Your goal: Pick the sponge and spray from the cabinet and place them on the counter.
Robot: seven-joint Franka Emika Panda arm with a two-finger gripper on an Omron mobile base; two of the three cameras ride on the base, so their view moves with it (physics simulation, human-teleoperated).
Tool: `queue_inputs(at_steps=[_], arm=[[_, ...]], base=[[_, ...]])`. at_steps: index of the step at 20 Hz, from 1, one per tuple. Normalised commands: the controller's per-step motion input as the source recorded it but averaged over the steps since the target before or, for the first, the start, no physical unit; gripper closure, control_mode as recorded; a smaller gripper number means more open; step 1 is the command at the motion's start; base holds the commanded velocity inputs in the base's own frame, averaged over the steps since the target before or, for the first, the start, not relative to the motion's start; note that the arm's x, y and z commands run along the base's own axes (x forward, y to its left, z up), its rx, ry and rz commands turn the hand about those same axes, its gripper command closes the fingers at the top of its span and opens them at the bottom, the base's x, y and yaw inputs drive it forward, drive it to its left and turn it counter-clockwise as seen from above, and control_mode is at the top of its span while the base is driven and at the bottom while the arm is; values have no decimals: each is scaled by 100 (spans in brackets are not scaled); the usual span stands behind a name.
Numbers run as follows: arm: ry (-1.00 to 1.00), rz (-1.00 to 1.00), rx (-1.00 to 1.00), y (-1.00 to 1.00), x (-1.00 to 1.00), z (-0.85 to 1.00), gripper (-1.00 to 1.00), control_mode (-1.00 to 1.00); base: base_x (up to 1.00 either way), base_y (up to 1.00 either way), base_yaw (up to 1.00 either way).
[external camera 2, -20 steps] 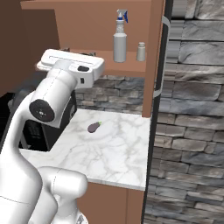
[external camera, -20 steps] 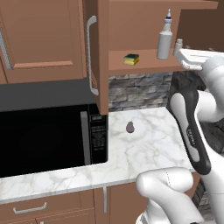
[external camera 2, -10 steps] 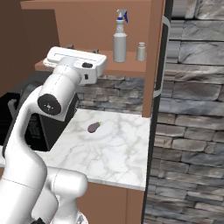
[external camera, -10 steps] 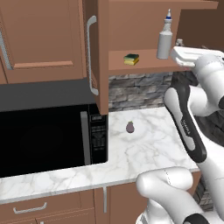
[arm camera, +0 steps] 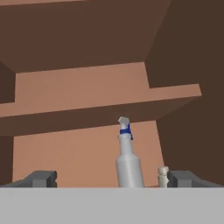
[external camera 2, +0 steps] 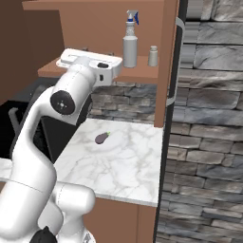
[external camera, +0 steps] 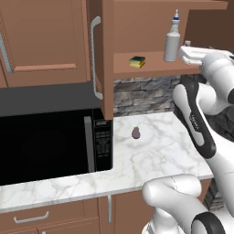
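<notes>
You've got a brown kitchen here, with a marble surface (external camera: 155,155) below the open cabinet (external camera: 107,55). The spray (external camera: 172,41) stands upright on the cabinet shelf, and the sponge (external camera: 136,61) lies further left on the same shelf. In the hand view your end effector (arm camera: 112,179) sits wide open, holding nothing, with the spray dead ahead between the fingertips (arm camera: 41,178), not touching. A small shaker (external camera 2: 153,56) stands just beside the spray.
</notes>
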Motion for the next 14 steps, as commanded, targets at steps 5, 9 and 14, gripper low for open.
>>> queue_inputs(at_steps=[5, 9, 14], arm=[[9, 0, 0, -9, 23, 0, -100, -100], [7, 0, 0, -5, 21, 0, -100, -100], [6, 0, 0, -6, 20, 0, -100, -100]], base=[[0, 0, 0], [0, 0, 0], [0, 0, 0]])
